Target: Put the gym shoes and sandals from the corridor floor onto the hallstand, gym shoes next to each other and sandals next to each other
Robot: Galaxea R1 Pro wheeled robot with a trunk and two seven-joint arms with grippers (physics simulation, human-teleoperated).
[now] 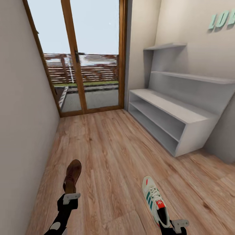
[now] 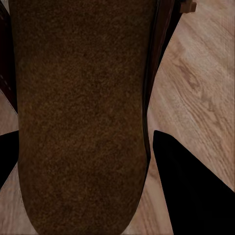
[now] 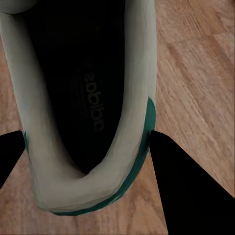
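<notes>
My left pincer [image 1: 70, 195] grips a sandal [image 1: 72, 175] by its heel; my right pincer [image 1: 176, 225] clamps a gym shoe [image 1: 155, 200]. Both are carried above the floor [image 1: 111, 156], with the rack [image 1: 169, 120] ahead on my right.

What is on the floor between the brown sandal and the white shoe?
Nothing. In the head view, just bare wood floor lies between the sandal in the left claw and the gym shoe in the right claw.

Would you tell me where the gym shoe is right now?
In the head view the gym shoe sits low on the right, held at its heel by the right gripper, above the floor and well short of the hallstand.
</notes>
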